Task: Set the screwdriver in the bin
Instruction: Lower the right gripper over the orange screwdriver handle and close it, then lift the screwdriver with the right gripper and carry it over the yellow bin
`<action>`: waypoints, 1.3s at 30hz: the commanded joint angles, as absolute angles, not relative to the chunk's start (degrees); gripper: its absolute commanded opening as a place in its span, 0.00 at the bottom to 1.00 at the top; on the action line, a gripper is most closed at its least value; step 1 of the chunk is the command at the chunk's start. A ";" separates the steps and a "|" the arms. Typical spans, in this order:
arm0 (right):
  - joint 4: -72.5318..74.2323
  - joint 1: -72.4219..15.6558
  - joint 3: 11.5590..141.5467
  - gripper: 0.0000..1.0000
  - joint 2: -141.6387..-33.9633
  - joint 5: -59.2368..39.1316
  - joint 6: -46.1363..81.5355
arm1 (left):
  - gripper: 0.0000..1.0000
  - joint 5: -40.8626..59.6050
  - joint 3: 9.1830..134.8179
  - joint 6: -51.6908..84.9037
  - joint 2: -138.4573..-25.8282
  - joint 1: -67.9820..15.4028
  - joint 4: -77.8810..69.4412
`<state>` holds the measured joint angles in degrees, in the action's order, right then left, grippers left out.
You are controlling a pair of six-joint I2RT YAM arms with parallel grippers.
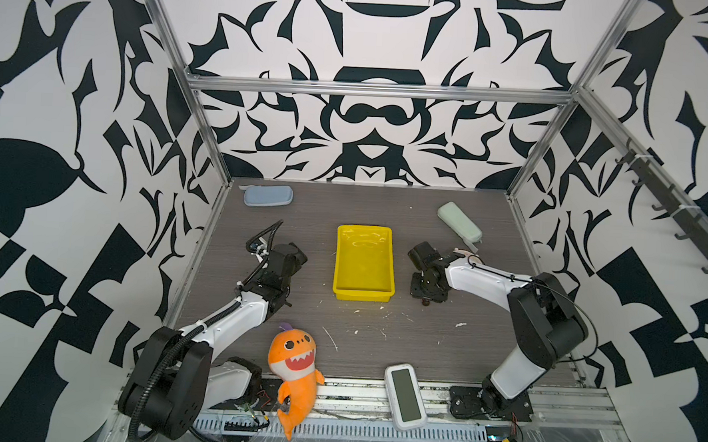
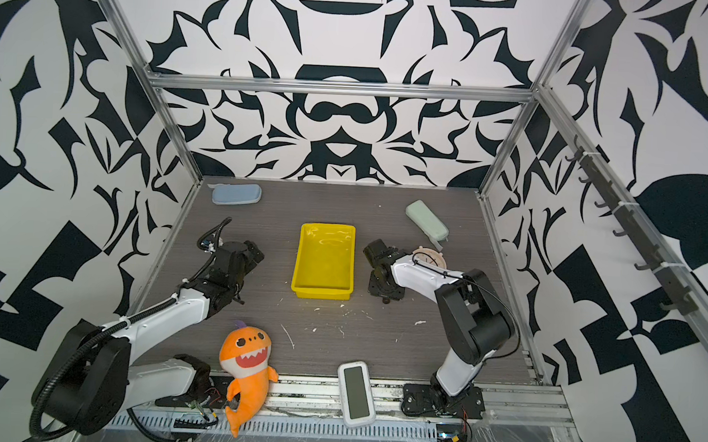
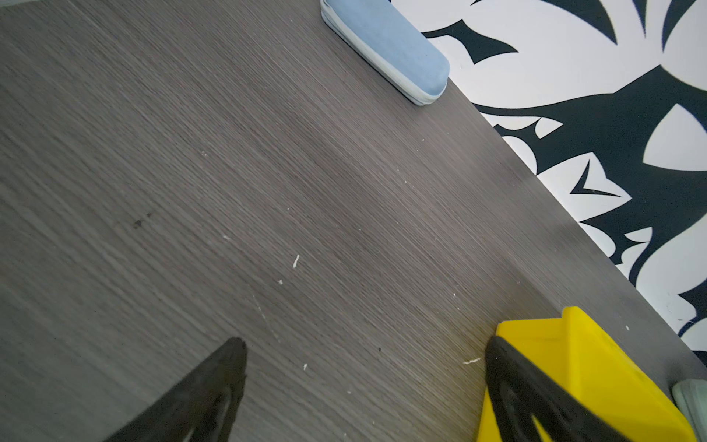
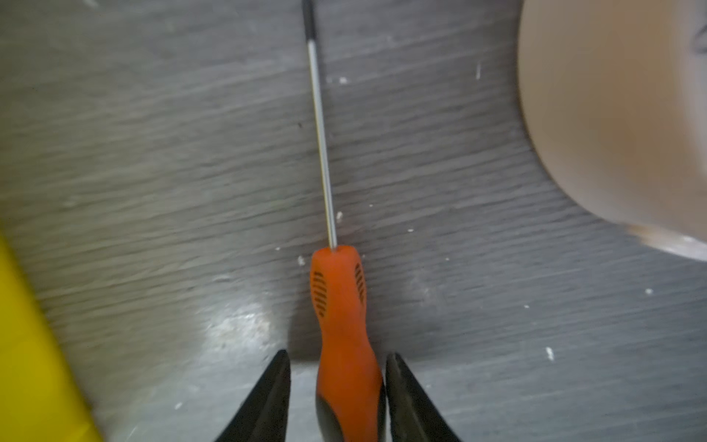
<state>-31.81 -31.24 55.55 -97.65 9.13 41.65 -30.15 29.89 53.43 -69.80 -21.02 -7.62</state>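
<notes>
Right gripper: jaws narrowed, straddling the screwdriver at its ribbed orange rubbery handle; one finger touching, a slight gap at the other. Thin steel shaft points ahead over the wood-grain table. Glossy yellow bin just beside. Left gripper spread wide, empty.

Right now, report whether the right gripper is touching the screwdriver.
Cannot tell. In the right wrist view the right gripper straddles the screwdriver handle: one finger shows a clear gap, the other sits flush, contact unconfirmed.

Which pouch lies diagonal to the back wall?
The pale green pouch, back right, lies diagonal; the blue-grey pouch, back left, runs along the back wall.
</notes>
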 commanded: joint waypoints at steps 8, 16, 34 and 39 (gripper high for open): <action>-41.00 -36.91 61.48 0.17 -95.93 21.93 42.90 | 1.00 -29.53 32.91 54.70 -71.97 -20.96 -5.40; -39.82 -36.89 66.99 0.10 -90.56 24.82 42.80 | 1.00 -31.56 32.97 54.09 -73.52 -20.96 -5.80; -26.12 -48.16 80.65 0.07 -100.65 19.05 47.07 | 1.00 -28.83 36.93 51.15 -76.33 -20.99 -1.67; -26.03 -48.99 85.93 0.07 -108.45 13.25 48.23 | 1.00 -28.52 34.98 52.39 -74.63 -20.91 -4.35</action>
<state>-27.31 -48.51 81.38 -106.37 16.43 47.27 -28.05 35.97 51.62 -76.07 -20.99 -3.64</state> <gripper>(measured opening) 0.238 0.997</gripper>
